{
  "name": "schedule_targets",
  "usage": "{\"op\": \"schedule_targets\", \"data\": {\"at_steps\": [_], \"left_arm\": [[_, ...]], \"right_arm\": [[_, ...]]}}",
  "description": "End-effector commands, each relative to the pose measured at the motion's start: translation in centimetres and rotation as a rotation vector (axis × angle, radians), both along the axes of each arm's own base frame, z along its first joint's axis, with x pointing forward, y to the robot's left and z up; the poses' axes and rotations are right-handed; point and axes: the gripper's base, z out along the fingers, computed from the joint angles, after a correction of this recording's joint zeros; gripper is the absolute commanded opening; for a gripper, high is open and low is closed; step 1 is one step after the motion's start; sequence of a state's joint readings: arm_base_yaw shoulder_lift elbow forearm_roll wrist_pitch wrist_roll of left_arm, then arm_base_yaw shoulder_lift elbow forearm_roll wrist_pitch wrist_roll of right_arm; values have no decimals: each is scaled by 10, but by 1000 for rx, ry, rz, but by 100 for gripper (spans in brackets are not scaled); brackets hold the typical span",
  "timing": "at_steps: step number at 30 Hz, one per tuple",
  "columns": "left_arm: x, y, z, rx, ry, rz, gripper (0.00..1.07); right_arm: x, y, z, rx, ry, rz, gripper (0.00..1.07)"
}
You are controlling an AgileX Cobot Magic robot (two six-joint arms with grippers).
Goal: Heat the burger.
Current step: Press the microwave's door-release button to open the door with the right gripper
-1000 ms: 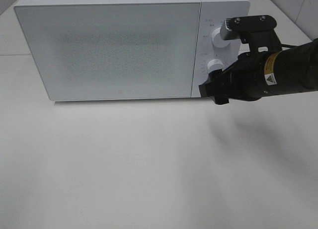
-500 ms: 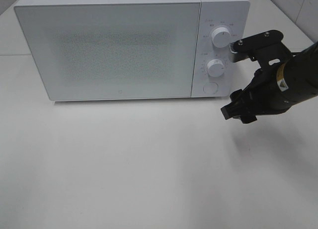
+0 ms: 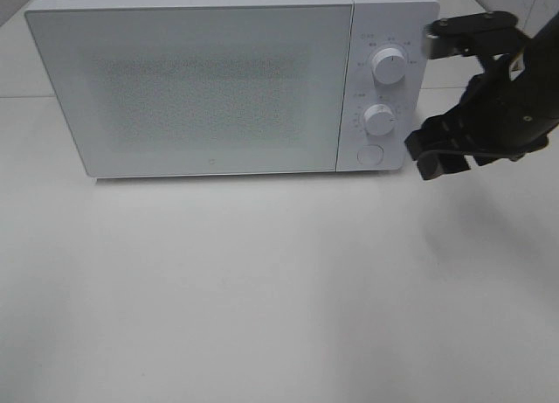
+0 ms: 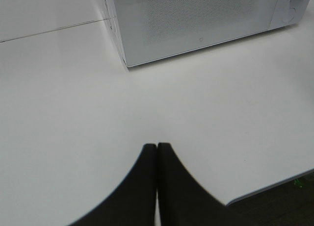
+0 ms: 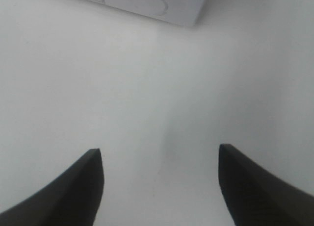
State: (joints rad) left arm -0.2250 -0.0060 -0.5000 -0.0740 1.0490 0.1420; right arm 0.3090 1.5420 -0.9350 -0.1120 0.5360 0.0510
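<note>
Burger: not seen in any view; place cannot be told, nor where it lies relative to either gripper.
Microwave [image 3: 384, 18]: white, at the back of the table [image 3: 262, 289], front facing the high camera.
Door [image 3: 188, 88]: shut, flush with the front; speckled pane, nothing behind it can be made out.
Controls: upper knob [image 3: 387, 65] above lower knob [image 3: 378, 121], round button [image 3: 372, 155] under both, all on the panel right of the door.
Right gripper [image 3: 437, 154]: wide open, holding nothing; only bare table between the two dark fingers [image 5: 83, 187] in the wrist view.
Right gripper place: just beside the microwave's lower right corner, at about the height of the button, off to its right and not touching it; raised above the table.
Right wrist view: microwave's lower corner with the button's round outline at the far edge, well ahead of the fingertips.
Left gripper [image 4: 157, 146]: closed, fingers pressed together with only a thin seam between them, nothing held.
Left gripper place: over bare table, well apart from the microwave's front; outside the high view.
Left wrist view: microwave's lower left corner and part of the door, table edge near the arm.
Table: white, plain, in front of the microwave.
</note>
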Motion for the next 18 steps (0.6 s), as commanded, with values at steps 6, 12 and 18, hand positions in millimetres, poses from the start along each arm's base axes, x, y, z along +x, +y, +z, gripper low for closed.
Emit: {"op": "schedule_targets", "data": {"at_steps": [6, 12, 18], "left_arm": [[-2, 0, 0, -17, -27, -1, 0], [-2, 0, 0, -17, -27, -1, 0], [-2, 0, 0, -17, -27, -1, 0]], "right_arm": [[1, -66, 0, 149, 154, -318, 64], [-13, -96, 3, 193, 255, -477, 64], [-37, -93, 24, 187, 220, -432, 64]]}}
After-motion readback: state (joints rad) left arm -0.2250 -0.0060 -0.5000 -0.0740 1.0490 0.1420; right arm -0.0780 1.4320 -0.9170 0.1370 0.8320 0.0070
